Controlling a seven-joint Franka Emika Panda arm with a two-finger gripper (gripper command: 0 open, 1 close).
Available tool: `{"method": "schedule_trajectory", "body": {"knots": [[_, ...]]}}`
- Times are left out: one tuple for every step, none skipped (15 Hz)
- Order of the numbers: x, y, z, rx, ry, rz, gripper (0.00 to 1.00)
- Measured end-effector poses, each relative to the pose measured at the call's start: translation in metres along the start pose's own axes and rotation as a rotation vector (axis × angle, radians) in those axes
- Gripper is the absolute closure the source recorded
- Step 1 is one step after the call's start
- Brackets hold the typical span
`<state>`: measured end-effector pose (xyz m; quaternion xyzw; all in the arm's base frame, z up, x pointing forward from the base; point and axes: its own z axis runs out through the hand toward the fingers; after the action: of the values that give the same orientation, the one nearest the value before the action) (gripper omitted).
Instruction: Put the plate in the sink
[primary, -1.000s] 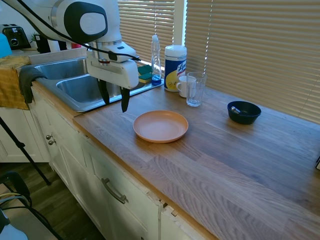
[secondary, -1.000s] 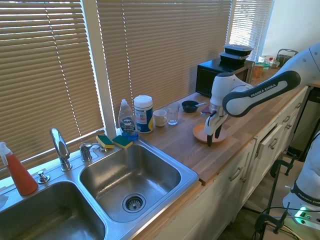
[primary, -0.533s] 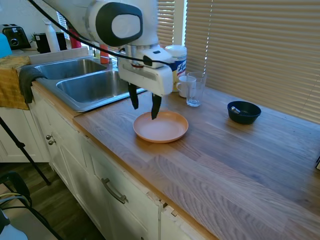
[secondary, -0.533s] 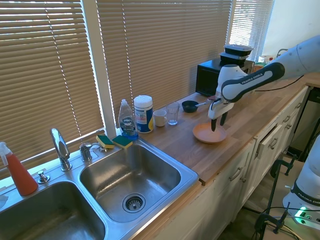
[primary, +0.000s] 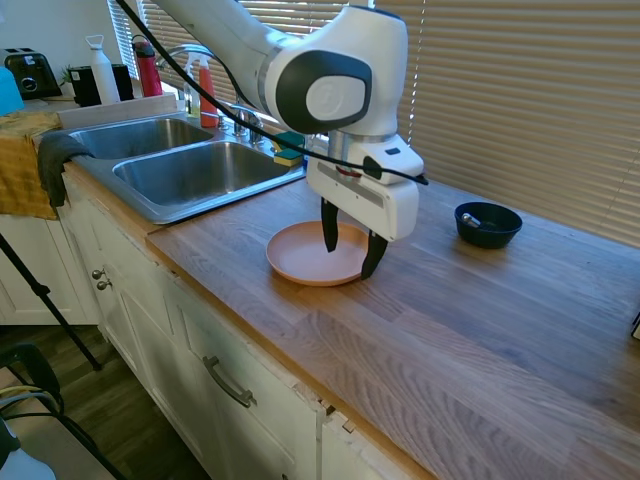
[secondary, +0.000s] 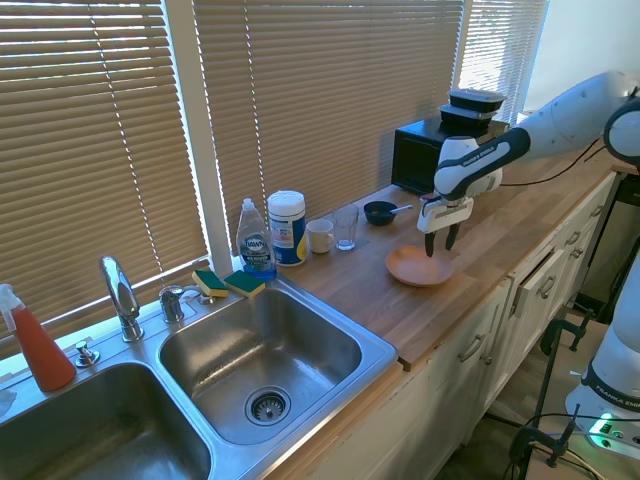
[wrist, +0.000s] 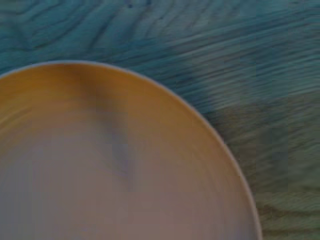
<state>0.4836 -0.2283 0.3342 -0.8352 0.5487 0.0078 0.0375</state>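
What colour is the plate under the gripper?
Plain peach-orange, no pattern; the plate shows best in the first exterior view.

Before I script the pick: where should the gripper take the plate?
Likely the raised rim, from above. The plate lies flat on the counter, leaving no other grippable part. The open gripper straddles the rim on the side away from the sink.

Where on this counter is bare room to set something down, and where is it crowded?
Bare wood lies between the plate and the sink, and along the front edge beyond the dark bowl. The window ledge is crowded: dish soap, wipes tub, mug, glass.
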Motion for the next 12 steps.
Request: {"method": "schedule_trajectory", "body": {"knots": [[0.005,-0.001,0.007,0.013,-0.019,-0.005,0.00],[0.010,-0.002,0.013,0.026,-0.038,-0.014,0.00],[0.014,-0.002,0.018,0.039,-0.053,-0.022,1.00],[0.017,-0.002,0.017,0.054,-0.063,-0.028,1.00],[0.019,-0.001,0.017,0.063,-0.072,-0.032,1.00],[0.020,0.000,0.017,0.070,-0.078,-0.033,1.00],[0.020,0.001,0.017,0.075,-0.082,-0.037,1.00],[0.021,0.002,0.017,0.079,-0.087,-0.043,1.00],[0.022,0.004,0.017,0.086,-0.093,-0.048,1.00],[0.023,0.005,0.017,0.087,-0.097,-0.051,1.00],[0.023,0.006,0.017,0.086,-0.100,-0.051,1.00],[0.023,0.008,0.018,0.084,-0.105,-0.050,1.00]]}}
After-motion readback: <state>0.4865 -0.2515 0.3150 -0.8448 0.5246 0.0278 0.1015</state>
